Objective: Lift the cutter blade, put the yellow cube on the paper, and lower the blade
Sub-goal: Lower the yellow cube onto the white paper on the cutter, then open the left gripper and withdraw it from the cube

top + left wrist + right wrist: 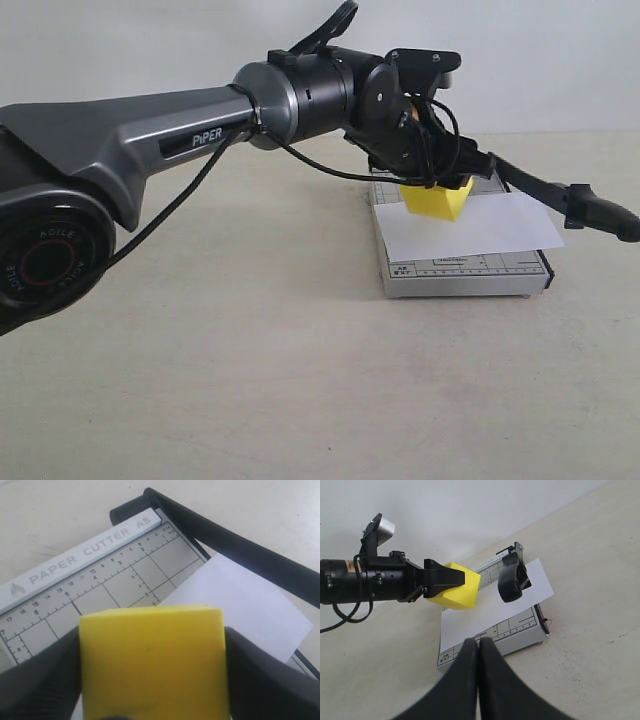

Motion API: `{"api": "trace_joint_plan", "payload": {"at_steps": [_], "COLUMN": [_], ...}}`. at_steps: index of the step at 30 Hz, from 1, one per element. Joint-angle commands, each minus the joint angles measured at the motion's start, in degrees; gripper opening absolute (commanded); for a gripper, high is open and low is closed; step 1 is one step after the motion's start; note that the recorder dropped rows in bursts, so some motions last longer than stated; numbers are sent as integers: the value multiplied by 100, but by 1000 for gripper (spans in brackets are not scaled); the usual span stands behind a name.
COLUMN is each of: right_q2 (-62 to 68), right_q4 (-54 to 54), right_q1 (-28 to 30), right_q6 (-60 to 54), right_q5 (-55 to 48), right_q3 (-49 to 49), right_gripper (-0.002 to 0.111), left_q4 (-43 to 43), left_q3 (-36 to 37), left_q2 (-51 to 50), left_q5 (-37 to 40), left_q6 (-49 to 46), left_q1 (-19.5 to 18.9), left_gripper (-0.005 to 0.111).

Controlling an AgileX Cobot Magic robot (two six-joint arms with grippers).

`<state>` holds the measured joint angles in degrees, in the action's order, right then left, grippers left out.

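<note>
And here's the left claw [436, 186], its black fingers [42, 680] clamped on either side of the bright yellow cube [437, 203], a firm grip on two opposite faces. The cube is over the near-hinge end of the plain white sheet of paper [490, 230]; whether its underside touches the sheet I cannot tell. The paper lies flat on the small grey paper trimmer base [465, 272] and sticks out past the base's edge on the blade side. Look at the long thin black cutter blade [560, 195]: it's lifted clear of the board, slanting out from the hinge, with its thick rounded handle up in the air off to the right of the exterior view. From the left wrist view the white strip along the board reads "PAPER CUTTER A5", with a small triangle logo beside it, and a ruler scale below runs through printed numbers, 17 down to 2, above a lined grid. The big grey arm [120, 130] reaching across carries "PiPER" on its side, and "AGILE" curves round the red-ringed joint. The right claw [479, 647] is pressed fully shut on nothing, hanging above the pale bench [250, 380], well away from the trimmer.
</note>
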<state>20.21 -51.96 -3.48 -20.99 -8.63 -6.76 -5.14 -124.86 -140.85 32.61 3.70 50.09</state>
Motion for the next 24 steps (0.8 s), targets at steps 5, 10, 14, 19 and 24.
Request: {"api": "trace_joint_plan", "payload": {"at_steps": [5,10,14,19,24], "right_q2": [-17,-17,-17,-17,-17], "right_q4": [9,9,9,9,9], "right_q1": [-9,-9,-9,-9,-9], "right_q6": [-36,-36,-36,-36,-36], "right_q5": [55,55,55,55,55], "right_q3": [9,9,9,9,9], "right_gripper": [0,0,0,0,0], "left_q4": [-40,-40,-40,-40,-40], "left_q3": [-43,-43,-43,-43,-43], "left_q2": [99,99,99,99,99], "left_q5": [-252,-226,-204,-177,-177], "left_q6": [-32,-32,-32,-32,-99], "left_q1": [36,36,36,36,36], "left_gripper": [51,51,51,73,73]}}
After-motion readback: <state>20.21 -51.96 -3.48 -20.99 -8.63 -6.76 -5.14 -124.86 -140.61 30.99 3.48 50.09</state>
